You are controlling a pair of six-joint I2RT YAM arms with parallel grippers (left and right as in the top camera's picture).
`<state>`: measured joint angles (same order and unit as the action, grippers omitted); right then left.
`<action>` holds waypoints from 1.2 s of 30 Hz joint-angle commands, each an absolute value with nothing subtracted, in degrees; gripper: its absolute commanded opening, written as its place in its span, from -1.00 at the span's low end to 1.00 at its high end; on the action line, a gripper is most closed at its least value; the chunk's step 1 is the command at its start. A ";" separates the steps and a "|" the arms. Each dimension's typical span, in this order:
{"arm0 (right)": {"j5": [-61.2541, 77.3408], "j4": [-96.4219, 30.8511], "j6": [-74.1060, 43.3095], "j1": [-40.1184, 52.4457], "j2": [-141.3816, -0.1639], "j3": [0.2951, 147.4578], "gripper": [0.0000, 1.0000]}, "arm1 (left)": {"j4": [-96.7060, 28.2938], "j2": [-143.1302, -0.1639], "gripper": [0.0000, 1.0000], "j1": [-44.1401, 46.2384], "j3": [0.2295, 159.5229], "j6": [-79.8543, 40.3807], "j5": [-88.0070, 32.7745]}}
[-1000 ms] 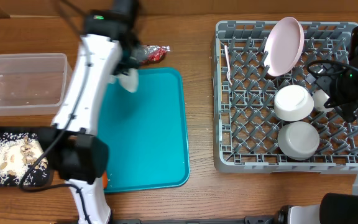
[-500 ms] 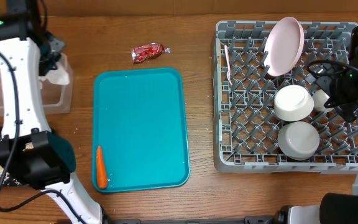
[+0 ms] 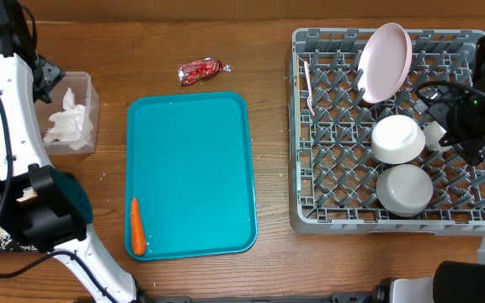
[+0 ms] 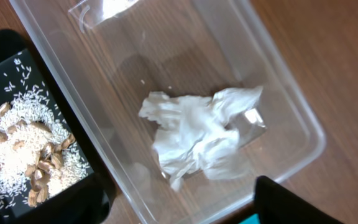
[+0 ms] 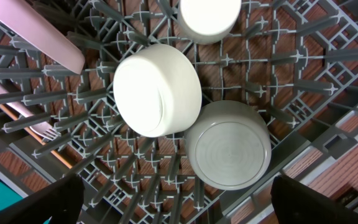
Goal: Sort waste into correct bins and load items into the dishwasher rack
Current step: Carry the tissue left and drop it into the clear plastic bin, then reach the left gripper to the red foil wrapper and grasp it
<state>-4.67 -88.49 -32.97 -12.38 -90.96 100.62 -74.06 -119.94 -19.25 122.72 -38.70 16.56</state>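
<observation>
Our left gripper hangs wide open and empty above the clear tub at the table's far left corner, the napkin lying inside. The foil wrapper lies to its right, long axis along the far edge; this gripper is nearer.

Crumpled white napkin lies loose inside the clear tub; just beside it the black tray holds rice-and-nut scraps. Red foil wrapper lies on the table, carrot piece on the teal tray. The grey rack holds a plate leaning on edge, a white bowl and a second bowl bottoms-up, a cup and a fork
</observation>
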 commanded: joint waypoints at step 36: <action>-4.56 -88.27 -32.86 -12.56 -90.78 100.42 1.00 | -44.71 -134.80 1.00 14.39 130.13 -12.10 10.94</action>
<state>-4.67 -88.51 -32.99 -12.38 -90.96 100.62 -44.97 -133.51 15.66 129.60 -15.77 8.40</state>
